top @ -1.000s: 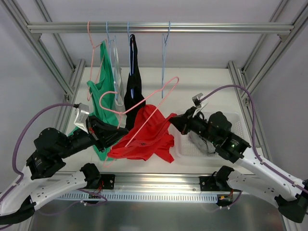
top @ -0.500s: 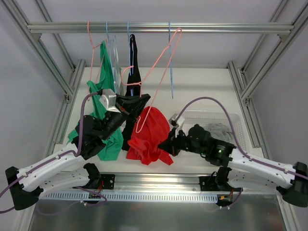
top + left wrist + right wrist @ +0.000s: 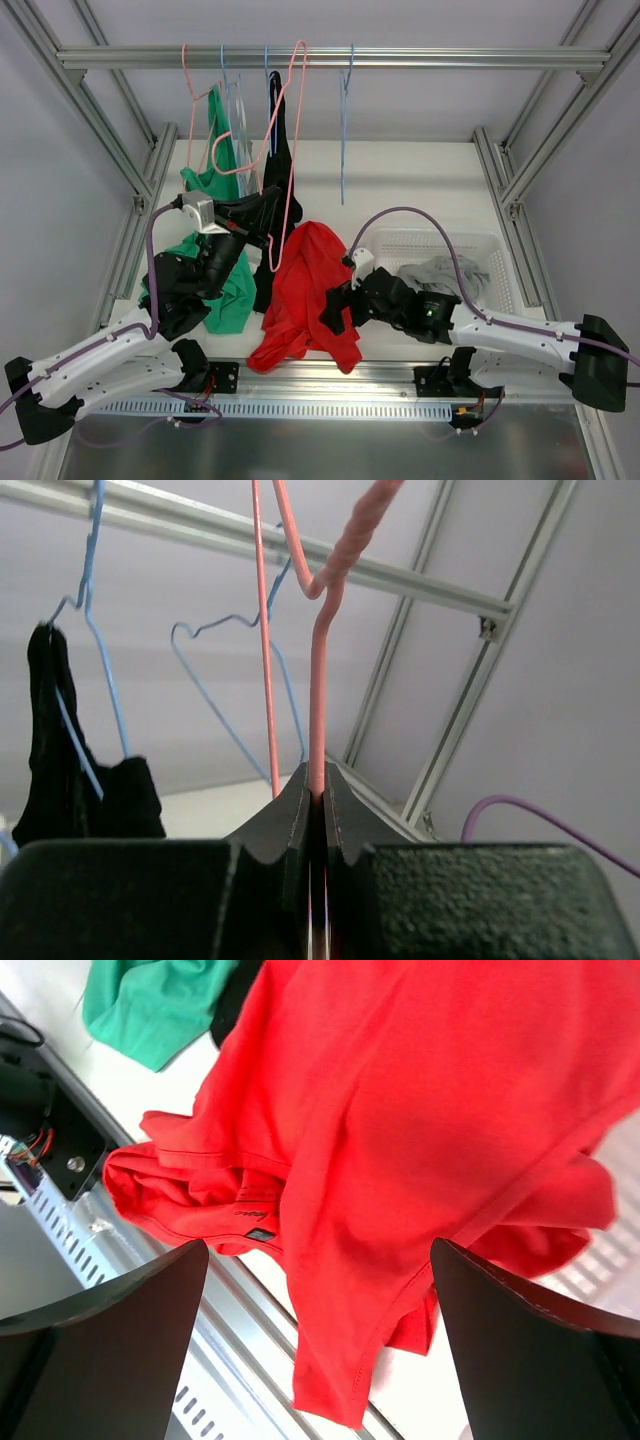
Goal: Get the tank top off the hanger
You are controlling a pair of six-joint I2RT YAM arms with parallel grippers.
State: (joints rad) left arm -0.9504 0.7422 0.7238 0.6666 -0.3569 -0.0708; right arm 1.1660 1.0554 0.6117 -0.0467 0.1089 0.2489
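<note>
The red tank top (image 3: 305, 295) lies crumpled on the table's near edge, off the hanger, and fills the right wrist view (image 3: 400, 1110). My right gripper (image 3: 338, 308) (image 3: 320, 1330) is open just beside and above it, with red cloth showing between its spread fingers (image 3: 100, 1340). The bare pink hanger (image 3: 292, 140) (image 3: 320, 660) reaches up to the top rail (image 3: 420, 57). My left gripper (image 3: 268, 205) (image 3: 317, 790) is shut on the hanger's wire.
A green top (image 3: 215, 170) on another pink hanger, a pale garment (image 3: 240, 130), a black garment (image 3: 278, 180) (image 3: 60, 750) and an empty blue hanger (image 3: 343, 130) (image 3: 230, 670) hang from the rail. A white basket (image 3: 490, 250) with grey cloth (image 3: 440, 272) stands right.
The left arm lifted the pink hanger up to the rail, free of the red top. The right gripper opened and let go of the top, which dropped onto the table.
</note>
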